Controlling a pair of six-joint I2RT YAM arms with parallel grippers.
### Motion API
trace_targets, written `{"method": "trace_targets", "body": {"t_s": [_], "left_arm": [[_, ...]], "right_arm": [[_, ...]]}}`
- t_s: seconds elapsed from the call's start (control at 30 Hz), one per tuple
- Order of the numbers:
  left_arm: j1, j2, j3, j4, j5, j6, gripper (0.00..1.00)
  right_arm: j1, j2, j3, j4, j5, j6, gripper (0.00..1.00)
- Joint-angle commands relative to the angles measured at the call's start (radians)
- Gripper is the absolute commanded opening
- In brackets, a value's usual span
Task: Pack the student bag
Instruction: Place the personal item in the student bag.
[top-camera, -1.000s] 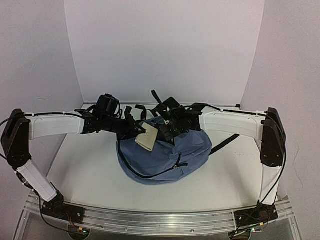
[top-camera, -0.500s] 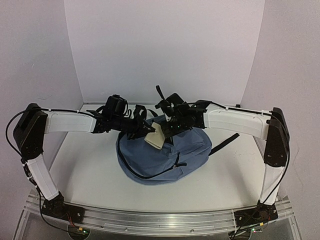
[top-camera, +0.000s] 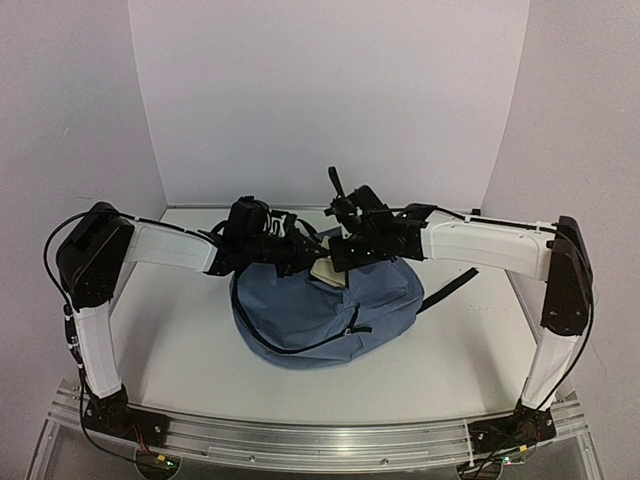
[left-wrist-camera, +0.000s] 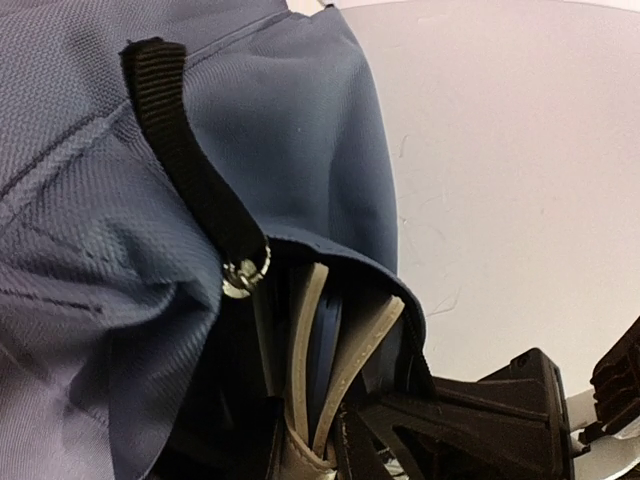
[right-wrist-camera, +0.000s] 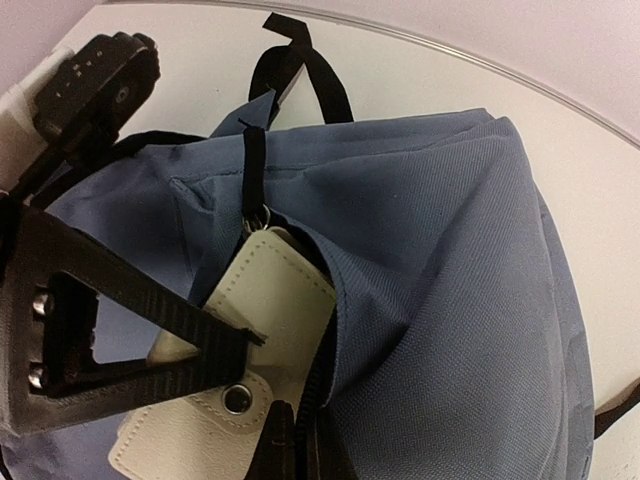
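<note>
At centre of white table (top-camera: 180, 340): large slate-blue fabric student bag (top-camera: 320, 315) lying down, black straps trailing toward back wall, mouth at far end. Left gripper (top-camera: 303, 264) narrow, clamped on flat cream stitched case (right-wrist-camera: 272, 295) with metal snap. Case tilted, partly inside bag mouth, just beside black zipper-pull strap (left-wrist-camera: 190, 170). Right gripper (top-camera: 342, 256) fully closed at black-lined rim of mouth, near case; cannot tell whether fabric pinched. Arms reach in from opposite sides.

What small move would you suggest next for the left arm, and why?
Probably push the case deeper into the bag: the left end effector grips it, and its snap end sticks out of the opening, whose edge the right end effector pinches.
</note>
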Motion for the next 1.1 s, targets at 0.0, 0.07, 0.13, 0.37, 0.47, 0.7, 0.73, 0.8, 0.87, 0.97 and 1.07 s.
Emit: {"method": "trace_targets", "body": {"t_s": [0.0,0.07,0.13,0.37,0.47,0.7,0.73,0.8,0.87,0.97,1.07], "left_arm": [[-0.002,0.052,0.072,0.277,-0.148,-0.061,0.0],[-0.006,0.075,0.093,0.283,-0.17,-0.06,0.0],[-0.015,0.094,0.111,0.284,-0.186,-0.057,0.0],[-0.094,0.122,0.121,0.176,-0.32,0.024,0.0],[-0.109,0.137,0.134,0.14,-0.335,0.038,0.01],[-0.11,0.082,0.163,-0.036,-0.299,0.155,0.26],[-0.111,0.069,0.163,-0.063,-0.297,0.176,0.31],[-0.113,0.041,0.16,-0.104,-0.295,0.204,0.41],[-0.122,0.015,0.15,-0.148,-0.322,0.236,0.48],[-0.138,-0.015,0.142,-0.221,-0.358,0.281,0.55],[-0.148,-0.029,0.134,-0.26,-0.37,0.3,0.55]], "right_arm": [[0.031,-0.088,-0.009,0.101,-0.082,0.034,0.0],[0.031,-0.092,-0.02,0.11,-0.087,0.035,0.0],[0.031,-0.094,-0.03,0.12,-0.09,0.037,0.0],[0.031,-0.094,-0.052,0.143,-0.079,0.052,0.0],[0.031,-0.096,-0.059,0.149,-0.074,0.059,0.0],[0.031,-0.118,-0.085,0.153,-0.053,0.057,0.0],[0.031,-0.122,-0.088,0.155,-0.051,0.056,0.0],[0.03,-0.126,-0.091,0.155,-0.049,0.057,0.0],[0.031,-0.127,-0.092,0.156,-0.052,0.057,0.0],[0.031,-0.126,-0.091,0.158,-0.056,0.055,0.0],[0.031,-0.123,-0.092,0.16,-0.06,0.054,0.0]]}}
